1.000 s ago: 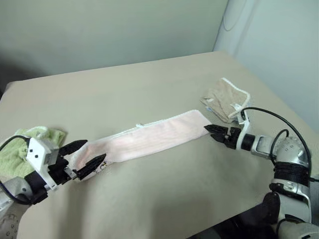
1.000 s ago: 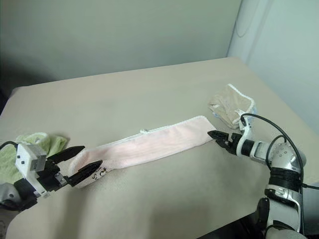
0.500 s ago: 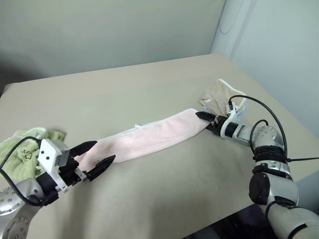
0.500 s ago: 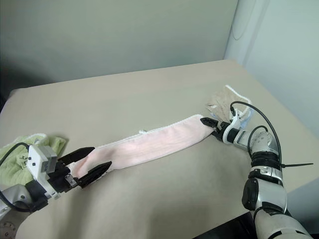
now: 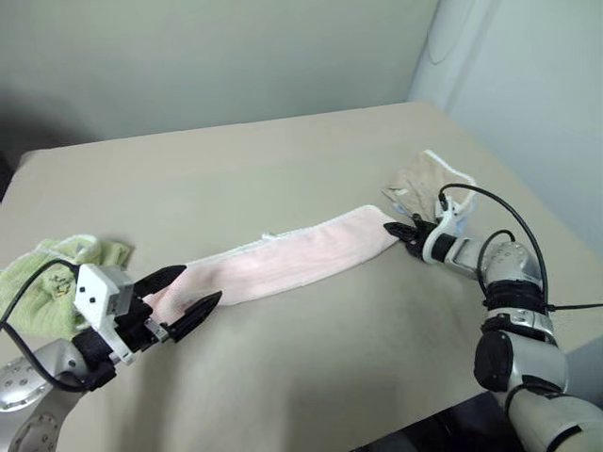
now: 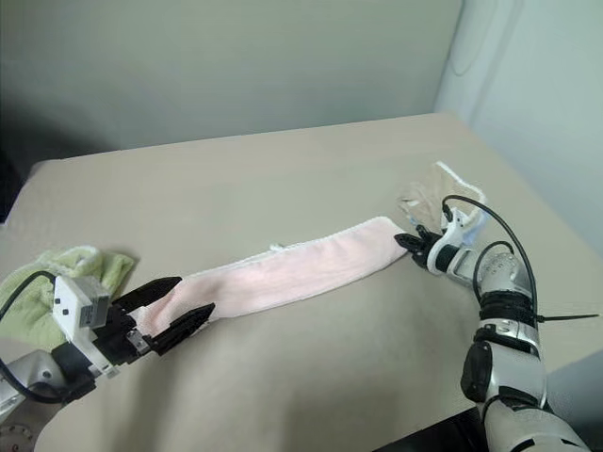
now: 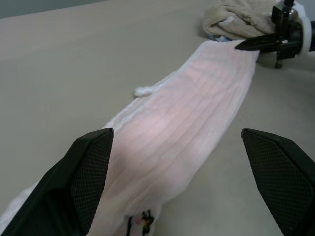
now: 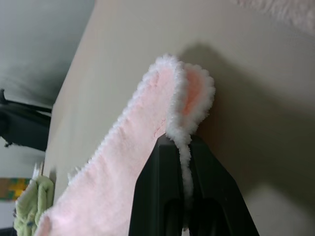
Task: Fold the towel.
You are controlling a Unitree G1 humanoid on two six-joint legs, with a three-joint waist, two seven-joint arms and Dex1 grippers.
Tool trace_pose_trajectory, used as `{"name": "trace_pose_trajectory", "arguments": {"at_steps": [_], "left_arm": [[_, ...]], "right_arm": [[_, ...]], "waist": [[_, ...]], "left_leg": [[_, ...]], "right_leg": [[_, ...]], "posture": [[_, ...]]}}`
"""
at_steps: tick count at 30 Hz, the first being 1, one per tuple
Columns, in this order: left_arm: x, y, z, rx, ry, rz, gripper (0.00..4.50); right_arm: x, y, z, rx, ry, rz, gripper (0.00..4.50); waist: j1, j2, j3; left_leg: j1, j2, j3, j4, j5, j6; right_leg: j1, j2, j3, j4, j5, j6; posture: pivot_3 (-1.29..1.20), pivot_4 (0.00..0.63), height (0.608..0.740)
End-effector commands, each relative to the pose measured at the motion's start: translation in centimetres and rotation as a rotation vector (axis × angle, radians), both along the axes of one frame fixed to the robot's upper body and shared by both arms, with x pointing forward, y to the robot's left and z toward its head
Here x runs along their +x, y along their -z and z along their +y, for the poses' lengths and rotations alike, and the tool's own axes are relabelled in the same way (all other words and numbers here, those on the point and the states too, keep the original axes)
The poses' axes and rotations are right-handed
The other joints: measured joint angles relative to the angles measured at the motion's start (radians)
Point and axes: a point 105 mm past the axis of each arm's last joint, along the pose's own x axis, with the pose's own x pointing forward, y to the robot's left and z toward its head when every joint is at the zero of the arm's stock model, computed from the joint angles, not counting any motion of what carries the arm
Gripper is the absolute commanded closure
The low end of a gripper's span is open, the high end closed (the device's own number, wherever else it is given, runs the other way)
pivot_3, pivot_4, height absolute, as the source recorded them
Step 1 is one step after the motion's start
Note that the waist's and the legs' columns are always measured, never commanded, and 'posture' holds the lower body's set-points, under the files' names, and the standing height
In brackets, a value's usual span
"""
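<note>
Since a second ago our right gripper [image 5: 391,229] has reached the far right end of the towel and its two black fingers have pressed together on the white edging there; the right wrist view shows the fluffy hem pinched between them and curled up off the desk. Our left gripper [image 5: 179,292] has hardly shifted, and its fingers [image 7: 88,162] are spread wide on either side of the towel's near left end, not touching the cloth as far as we can tell.

We see the pale pink terry cloth towel with white stitched edging [image 5: 292,256] lying as one long narrow strip, flat on the beige desk [image 5: 283,169], running from near the front left corner toward the right edge. Faint ribs run along its length, a small white tuft sticks out at the far long edge about midway, and a small dark embroidered motif [image 7: 144,218] sits at the near left end between the left fingers.

A crumpled beige towel with white trim [image 5: 422,184] lies just beyond the right gripper, near the desk's right edge, close to the pink end. A bunched light green terry towel [image 5: 47,282] sits at the left edge, just beside our left arm.
</note>
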Motion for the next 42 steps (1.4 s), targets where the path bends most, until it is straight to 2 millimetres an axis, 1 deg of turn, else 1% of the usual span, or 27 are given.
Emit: {"name": "trace_pose_trajectory", "arguments": {"at_steps": [1, 3, 4, 7, 9, 11, 12, 15, 16, 20, 22, 24, 27, 30, 35, 42], "left_arm": [[-0.1, -0.5, -0.4, 0.009, 0.011, -0.030, 0.00], [0.2, -0.4, -0.5, 0.008, 0.014, -0.030, 0.00], [0.3, -0.4, -0.6, 0.007, 0.014, -0.030, 0.00], [0.5, -0.3, -0.7, 0.008, 0.020, -0.030, 0.00], [0.6, -0.2, -0.7, 0.007, 0.023, -0.028, 0.00], [0.8, -0.1, -0.8, 0.007, 0.026, -0.027, 0.00], [0.8, -0.1, -0.9, 0.006, 0.029, -0.028, 0.00], [1.0, 0.0, -1.2, 0.003, 0.034, -0.030, 0.00], [1.1, 0.0, -1.2, 0.002, 0.035, -0.030, 0.00], [1.0, 0.1, -1.5, -0.007, 0.033, -0.033, 0.00], [1.0, 0.2, -1.6, -0.009, 0.033, -0.035, 0.00], [1.1, 0.2, -1.8, -0.018, 0.031, -0.040, 0.00], [1.2, 0.2, -2.0, -0.023, 0.029, -0.043, 0.00], [1.3, 0.2, -2.3, -0.033, 0.029, -0.051, 0.00], [1.1, 0.3, -2.5, -0.037, 0.021, -0.051, 0.00], [0.9, 0.2, -2.3, -0.040, 0.010, -0.051, 0.00]], "right_arm": [[-1.1, -3.2, -0.9, -0.116, -0.060, -0.144, 4.47], [-1.9, -4.4, -0.4, -0.255, -0.124, -0.242, 4.47], [-2.0, -5.0, -0.4, -0.309, -0.135, -0.279, 4.47], [-1.9, -7.1, -1.3, -0.403, -0.133, -0.375, 4.47], [-1.9, -8.6, -1.5, -0.467, -0.152, -0.445, 4.47], [-2.0, -10.0, -1.0, -0.537, -0.200, -0.519, 4.47], [-2.2, -10.6, -0.4, -0.606, -0.245, -0.570, 4.47], [-2.6, -11.1, 0.9, -0.784, -0.361, -0.677, 4.47], [-2.6, -11.1, 1.2, -0.830, -0.392, -0.702, 4.47], [-4.2, -10.2, 4.4, -0.972, -0.621, -0.819, 4.47], [-4.5, -9.6, 5.4, -1.003, -0.679, -0.843, 4.47], [-5.4, -8.5, 8.3, -1.005, -0.791, -0.890, 4.47], [-6.1, -7.6, 10.9, -0.985, -0.870, -0.916, 4.47], [-7.1, -5.4, 14.0, -0.986, -0.980, -0.937, 4.47], [-7.3, -3.6, 16.1, -0.980, -1.036, -0.927, 4.47], [-6.8, -2.6, 16.7, -0.946, -1.024, -0.885, 4.47]], "waist": [[0.010, 0.001, 0.001], [0.009, 0.003, 0.002], [0.008, 0.004, 0.003], [0.002, 0.005, 0.003], [0.001, 0.005, 0.003], [0.000, 0.006, 0.003], [0.000, 0.006, 0.003], [0.000, 0.006, 0.003], [-0.001, 0.006, 0.003], [-0.001, 0.006, 0.003], [-0.001, 0.006, 0.003], [-0.001, 0.005, 0.003], [-0.004, 0.005, 0.003], [-0.004, 0.005, 0.003], [0.000, 0.005, 0.003], [-0.001, 0.005, 0.003]], "left_leg": [[-0.002, 0.000, 0.000, 0.000, 0.000, 0.000], [-0.004, 0.000, 0.000, -0.001, 0.000, 0.000], [-0.004, 0.000, 0.000, -0.002, 0.000, 0.000], [-0.003, 0.000, 0.000, -0.004, 0.000, -0.001], [-0.003, 0.000, 0.000, -0.004, 0.000, 0.000], [-0.003, 0.000, 0.000, -0.003, 0.000, -0.001], [-0.003, 0.000, 0.000, -0.003, 0.000, -0.001], [-0.003, 0.000, 0.000, -0.003, 0.000, -0.001], [-0.003, 0.000, 0.000, -0.003, 0.000, -0.001], [-0.003, 0.000, 0.000, -0.003, 0.000, -0.001], [-0.003, 0.000, 0.000, -0.003, 0.001, -0.001], [-0.003, 0.000, 0.000, -0.003, 0.001, -0.002], [-0.002, 0.000, 0.000, -0.002, 0.001, -0.002], [-0.002, 0.000, 0.000, -0.002, 0.002, -0.003], [-0.002, 0.000, 0.000, -0.002, 0.003, -0.005], [-0.002, 0.000, 0.000, -0.002, 0.003, -0.005]], "right_leg": [[-0.002, 0.000, 0.000, 0.000, 0.000, 0.001], [-0.004, 0.000, 0.000, 0.001, 0.000, 0.001], [-0.005, 0.000, 0.000, 0.001, 0.000, 0.001], [-0.005, 0.001, 0.000, 0.001, -0.001, 0.000], [-0.005, 0.001, 0.001, 0.001, -0.001, 0.001], [-0.005, 0.001, 0.001, 0.001, -0.001, 0.001], [-0.005, 0.001, 0.001, 0.002, -0.001, 0.001], [-0.005, 0.001, 0.001, 0.002, -0.001, 0.001], [-0.005, 0.001, 0.000, 0.002, -0.001, 0.001], [-0.005, 0.001, 0.001, 0.001, -0.001, 0.002], [-0.005, 0.001, 0.000, 0.001, -0.001, 0.002], [-0.005, 0.001, 0.000, 0.001, -0.001, 0.002], [-0.005, 0.001, 0.000, 0.002, -0.001, 0.001], [-0.005, 0.001, 0.000, 0.002, -0.001, 0.001], [-0.006, 0.001, 0.000, 0.002, -0.001, 0.001], [-0.005, 0.000, 0.000, 0.002, -0.001, 0.001]], "posture": [[0.00, 0.150, 0.740], [0.00, 0.150, 0.740], [0.00, 0.150, 0.740], [0.00, 0.150, 0.740], [0.00, 0.150, 0.740], [0.00, 0.150, 0.740], [0.00, 0.150, 0.740], [0.00, 0.150, 0.740], [0.00, 0.150, 0.740], [0.00, 0.150, 0.740], [0.00, 0.150, 0.740], [0.00, 0.150, 0.740], [0.00, 0.150, 0.740], [0.00, 0.150, 0.740], [0.00, 0.150, 0.740], [0.00, 0.150, 0.740]]}}
